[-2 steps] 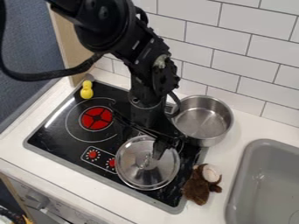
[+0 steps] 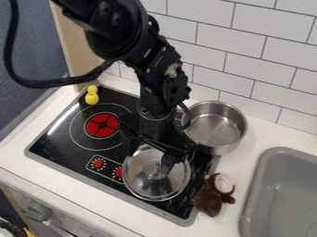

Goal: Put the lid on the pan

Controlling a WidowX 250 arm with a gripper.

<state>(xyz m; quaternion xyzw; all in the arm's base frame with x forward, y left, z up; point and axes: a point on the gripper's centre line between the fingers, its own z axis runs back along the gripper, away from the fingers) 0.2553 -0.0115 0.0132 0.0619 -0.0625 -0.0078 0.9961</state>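
Lid (image 2: 141,179) on stove (image 2: 55,139), pan (image 2: 217,127) by stove's back-right corner w/o it; gripper (image 2: 150,162) spread wide over stove. Grasp, lift, placing TBD.

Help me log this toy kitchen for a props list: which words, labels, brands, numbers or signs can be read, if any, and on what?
No word, label, brand or number can be read.
Stove top: white rings and, around the red dials, small white marks, too small to read as text.
Front panel: any marks are too small to read.
Metal lid and pan: no readable text.
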